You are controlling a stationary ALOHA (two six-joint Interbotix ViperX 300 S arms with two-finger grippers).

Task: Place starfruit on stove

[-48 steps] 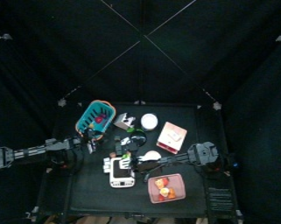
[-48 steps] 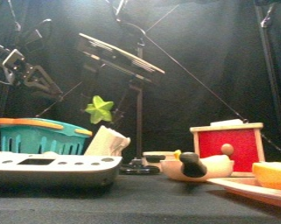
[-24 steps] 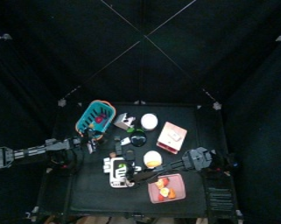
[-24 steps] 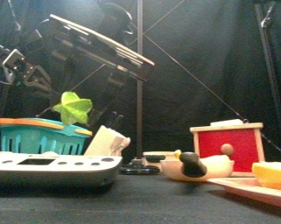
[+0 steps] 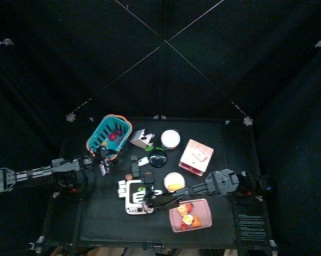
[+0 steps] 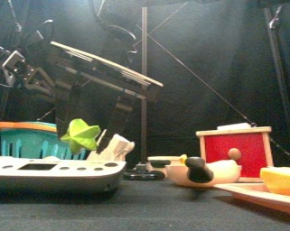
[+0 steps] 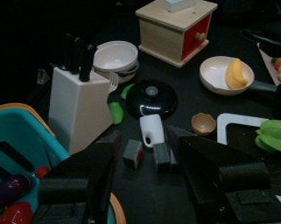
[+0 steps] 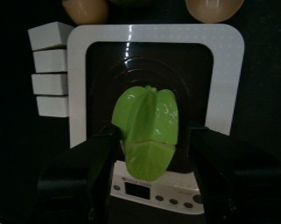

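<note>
The green starfruit (image 8: 149, 114) hangs between the jaws of my right gripper (image 8: 154, 133), which is shut on its sides. It hovers just above the dark centre panel of the white stove (image 8: 230, 105). From the front, the starfruit (image 6: 80, 135) is a little above the stove (image 6: 51, 173) at the near left. From above, the right arm reaches across to the stove (image 5: 133, 206). My left gripper (image 7: 166, 175) stands open and holds nothing, back by the teal basket (image 7: 20, 144).
A white knife block (image 6: 111, 146) stands behind the stove, beside the teal basket (image 6: 32, 137). To the right are a red and wooden box (image 6: 234, 144), a small frying pan and a pink tray (image 5: 190, 216) with orange fruit. A black pot lid lies before the left gripper.
My right gripper has carried the starfruit leftward and then down, until it is close over the stove. The left arm has stayed where it was.
</note>
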